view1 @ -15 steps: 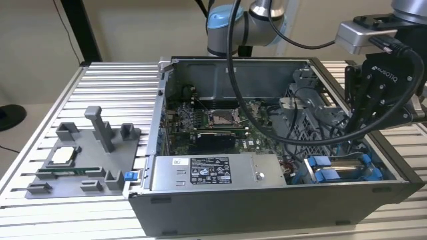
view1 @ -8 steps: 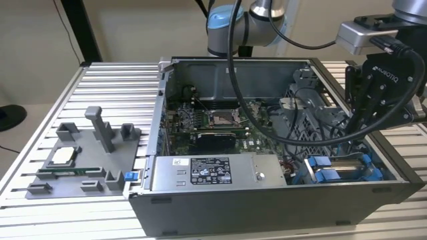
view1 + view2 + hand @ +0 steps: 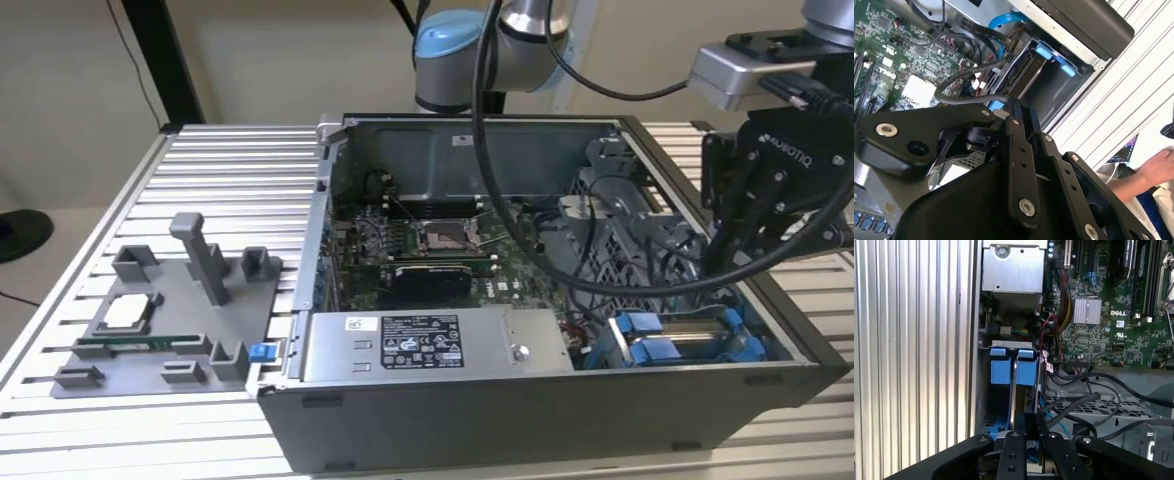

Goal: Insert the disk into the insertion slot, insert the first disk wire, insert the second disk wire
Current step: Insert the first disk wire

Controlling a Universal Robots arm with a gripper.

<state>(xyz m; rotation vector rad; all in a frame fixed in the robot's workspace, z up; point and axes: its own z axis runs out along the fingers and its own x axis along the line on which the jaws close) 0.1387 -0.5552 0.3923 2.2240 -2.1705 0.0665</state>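
Observation:
The disk point(image 3: 657, 346), in its bright blue frame, stands on edge inside the insertion slot point(image 3: 771, 322) at the case's near corner on the exterior view's right. In the first wrist view its blue frame point(image 3: 1002, 371) sits between the slot's grey walls point(image 3: 982, 400). My gripper point(image 3: 731, 262) hangs just above that corner. In both wrist views its black fingers meet at the tips: gripper point(image 3: 1031, 416), gripper point(image 3: 1015, 107). A black wire point(image 3: 1074, 402) curves right up to the tips. Whether it is pinched I cannot tell. The slot point(image 3: 1056, 95) lies just past the tips.
A silver labelled power-supply box point(image 3: 427, 345) lies along the case's front. The green motherboard point(image 3: 427, 245) fills the middle, and a perforated grey cage point(image 3: 627, 225) is beside my gripper. A grey parts fixture point(image 3: 160, 320) stands on the table. A person's hand point(image 3: 1156, 167) is off the table's edge.

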